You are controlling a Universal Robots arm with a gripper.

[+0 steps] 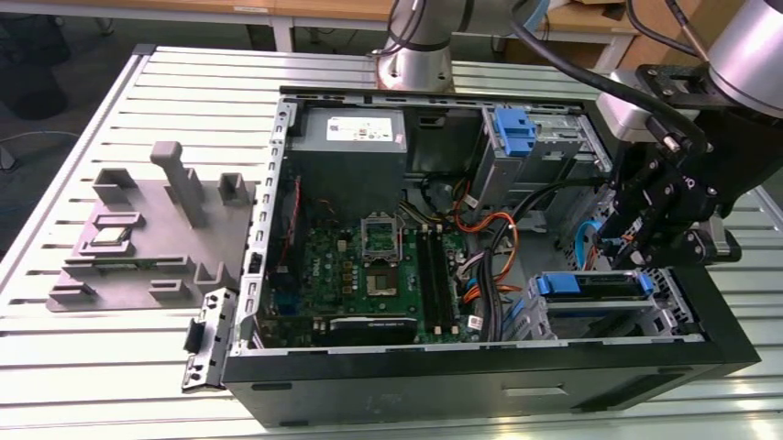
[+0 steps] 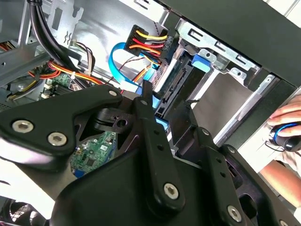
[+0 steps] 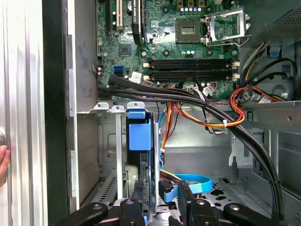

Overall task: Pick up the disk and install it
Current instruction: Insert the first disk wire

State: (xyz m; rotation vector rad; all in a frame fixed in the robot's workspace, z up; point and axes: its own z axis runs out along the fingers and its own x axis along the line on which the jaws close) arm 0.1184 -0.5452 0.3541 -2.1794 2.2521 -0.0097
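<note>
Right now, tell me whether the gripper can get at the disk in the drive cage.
Probably yes: the gripper hangs open close to the disk, which stands in the drive cage, and the open case leaves the way free.

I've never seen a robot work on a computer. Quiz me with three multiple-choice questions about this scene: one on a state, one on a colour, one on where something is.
1. How is the computer case? A. Closed. B. Open, insides showing. C. Boxed up.
2. What colour is the main circuit board? A. Green. B. Red. C. White.
3. Where is the disk in its blue frame? A. Flat on the circuit board. B. Outside the case. C. In the metal cage inside the case.
Answers: B, its insides lie in plain sight; A, the board's surface is green; C, the disk sits in the cage, right by the gripper.
</note>
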